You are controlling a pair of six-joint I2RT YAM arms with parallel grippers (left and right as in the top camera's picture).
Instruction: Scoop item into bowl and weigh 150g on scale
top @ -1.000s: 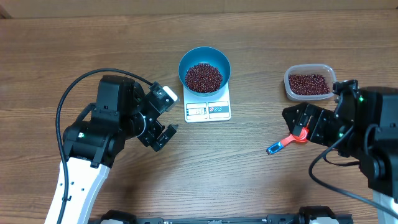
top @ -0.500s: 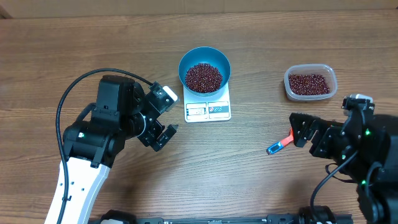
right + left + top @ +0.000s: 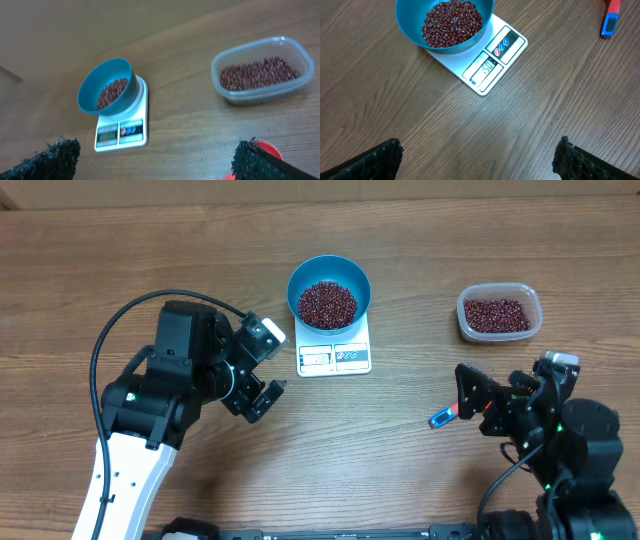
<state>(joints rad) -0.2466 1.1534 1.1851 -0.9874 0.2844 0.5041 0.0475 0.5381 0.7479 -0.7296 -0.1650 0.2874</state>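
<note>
- Our left gripper (image 3: 272, 363) hangs above the wooden surface (image 3: 150, 260) with its jaws spread wide, grasping nothing.
- Just ahead of it, slightly to its right, the blue bowl (image 3: 415, 35) sits on the white scale (image 3: 512, 47), well clear of the fingers.
- The bowl overhangs the back of the scale and leaves the display and front panels uncovered.
- A heap of dark red-brown beans (image 3: 451, 22) fills the bottom of the bowl.
- Our right gripper (image 3: 483, 405) is also released, with its jaws wide apart and nothing between them.
- A scoop (image 3: 443, 418) with a blue handle tip and a red body lies on the surface well below the right gripper's fingertips. The fingers do not touch it, and they are not closed on it.
- Ahead of the right gripper and to its right stands a clear plastic tub (image 3: 300, 52), holding a shallow layer of the same beans.
- Ahead of the right gripper and to its left, further off, are the bowl and scale.
- We judge the task to be at or near its end: the beans are in the bowl, the bowl is on the scale, the scoop lies loose, and both grippers stand back.
- The display shows digits, but they are too small for us to read with certainty.
- What is left, as we see it, is confirming the target weight and adding or removing a few beans if it is off.
</note>
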